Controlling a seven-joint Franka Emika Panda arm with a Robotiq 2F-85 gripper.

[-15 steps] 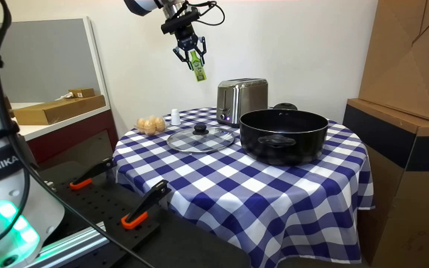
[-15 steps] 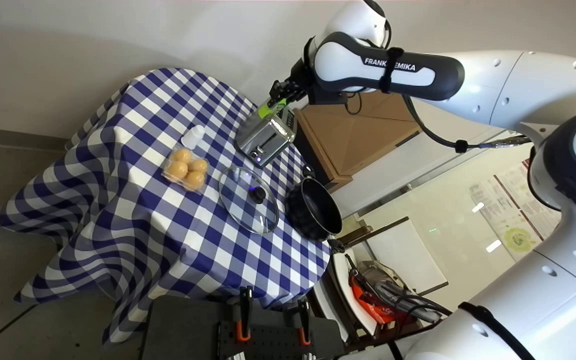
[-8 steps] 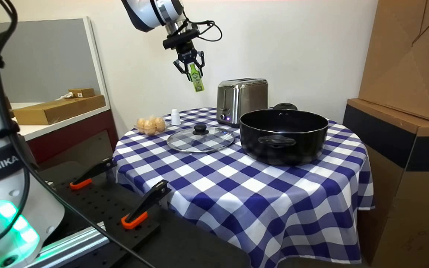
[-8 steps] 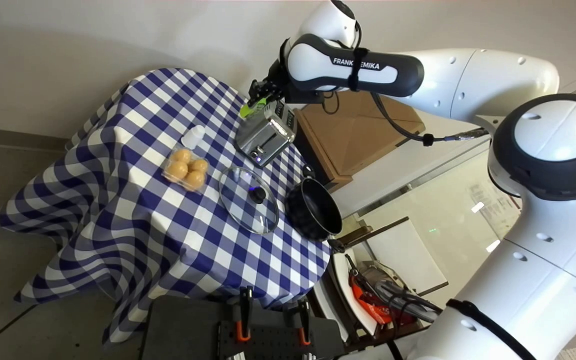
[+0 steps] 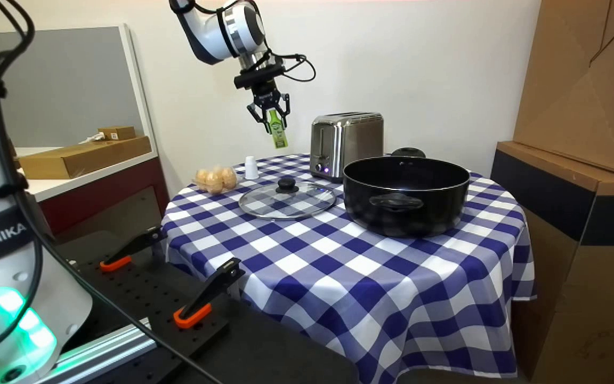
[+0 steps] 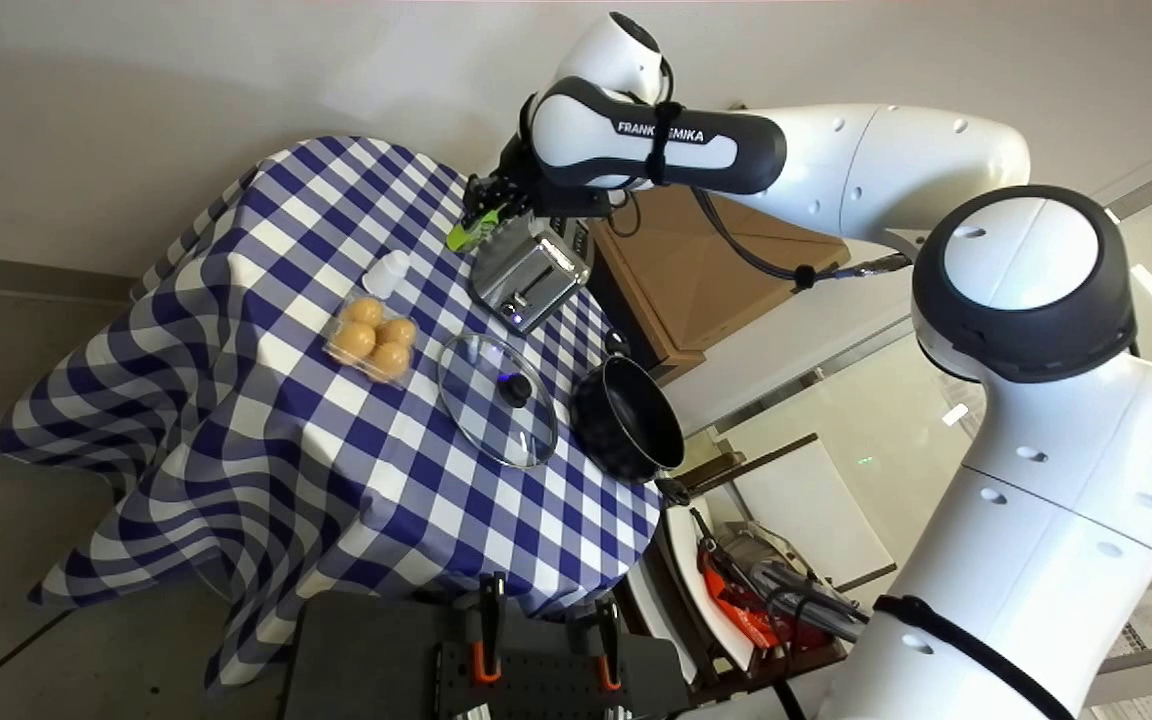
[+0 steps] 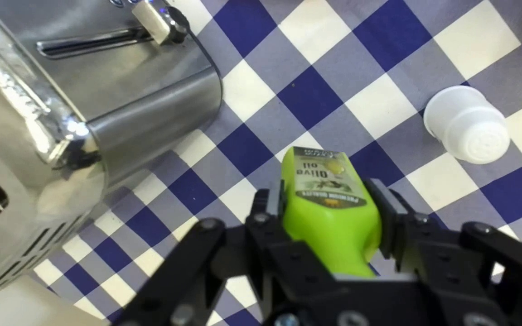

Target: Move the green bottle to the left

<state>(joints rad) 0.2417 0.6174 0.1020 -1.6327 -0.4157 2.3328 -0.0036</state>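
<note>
The green bottle (image 5: 280, 140) is bright lime green with an olive oil label. My gripper (image 5: 276, 126) is shut on it and holds it in the air, base down and slightly tilted, above the checked table's far side. In the wrist view the bottle (image 7: 329, 226) sits between the two finger pads (image 7: 275, 199), its neck towards the palm and its label facing the camera. In an exterior view the lower end of the bottle (image 6: 466, 237) shows below the gripper (image 6: 481, 215), beside the toaster. The neck is partly hidden by the gripper.
A steel toaster (image 5: 347, 144) stands close to the bottle, left in the wrist view (image 7: 152, 117). A white cup (image 5: 251, 168) and a clear pack of eggs (image 5: 215, 179) lie nearby. A glass lid (image 5: 287, 201) and a black pot (image 5: 405, 205) stand nearer on the table.
The gripper has come down with the bottle held in it. In an exterior view it has also moved left. The other things on the table have not moved.
</note>
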